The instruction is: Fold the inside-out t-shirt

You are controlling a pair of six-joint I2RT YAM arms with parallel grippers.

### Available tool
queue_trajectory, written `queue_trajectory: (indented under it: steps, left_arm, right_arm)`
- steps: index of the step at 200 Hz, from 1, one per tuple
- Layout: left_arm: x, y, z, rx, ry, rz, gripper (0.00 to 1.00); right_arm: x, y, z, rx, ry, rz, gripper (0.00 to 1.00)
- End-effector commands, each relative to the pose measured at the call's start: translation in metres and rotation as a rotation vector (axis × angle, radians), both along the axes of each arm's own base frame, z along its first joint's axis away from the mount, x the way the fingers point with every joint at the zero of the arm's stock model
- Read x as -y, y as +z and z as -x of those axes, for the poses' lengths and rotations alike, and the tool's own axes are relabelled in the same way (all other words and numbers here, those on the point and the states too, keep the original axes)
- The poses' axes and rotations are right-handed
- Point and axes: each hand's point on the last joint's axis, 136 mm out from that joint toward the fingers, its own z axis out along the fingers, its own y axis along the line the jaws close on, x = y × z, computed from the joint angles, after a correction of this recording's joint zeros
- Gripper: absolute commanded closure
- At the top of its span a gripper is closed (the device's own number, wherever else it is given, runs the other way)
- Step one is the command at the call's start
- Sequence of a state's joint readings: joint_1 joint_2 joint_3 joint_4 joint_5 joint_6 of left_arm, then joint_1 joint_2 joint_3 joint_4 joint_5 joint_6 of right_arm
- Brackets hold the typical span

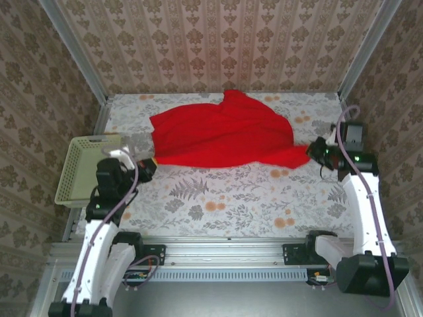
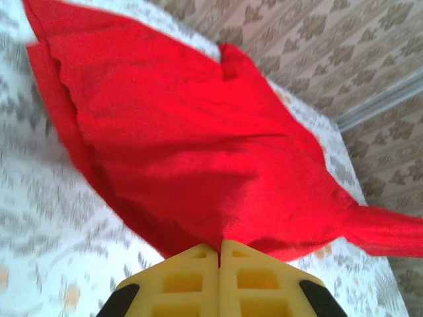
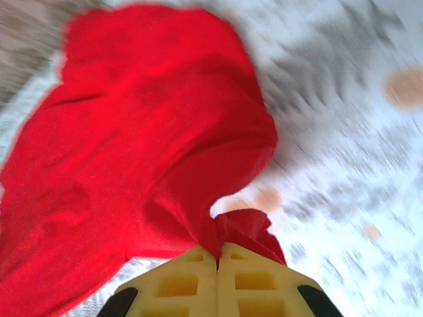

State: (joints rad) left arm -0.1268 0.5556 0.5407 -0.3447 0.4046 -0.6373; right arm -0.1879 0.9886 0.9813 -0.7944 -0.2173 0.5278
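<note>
Shirt position, top external view: red t-shirt lies rumpled across the far half of the floral tabletop, running left to right, with a raised peak at its far middle. Left fingers sit at the shirt's near-left corner. Right fingers sit at its near-right end, where the cloth narrows to a tail. Pale yellow-green basket stands at the left edge of the tabletop, just beside the left arm and apart from the shirt.

Left wrist view: yellow left fingers are pressed together, no gap at the seam between them. The near edge of the t-shirt runs straight into their tips, so they are pinching the cloth. The shirt fans out from that point over the tabletop, folds and creases visible, one end tapering to a tight strip at the right.

Right wrist view (blurred): yellow right fingers are closed against each other, with a small bunched fold of the t-shirt caught at their tips. The rest of the cloth spreads up and to the left over the tabletop
</note>
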Motion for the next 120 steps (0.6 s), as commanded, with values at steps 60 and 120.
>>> queue_trajectory:
  steps: [60, 120]
  left_arm:
    - [-0.014, -0.140, 0.085, -0.515, 0.131, -0.002, 1.00]
    - [-0.019, -0.129, 0.090, -0.496, 0.193, 0.034, 1.00]
  right_arm:
    - [0.001, -0.070, 0.114, -0.181, -0.284, -0.156, 1.00]
    - [0.018, -0.045, 0.102, -0.075, -0.326, -0.084, 0.99]
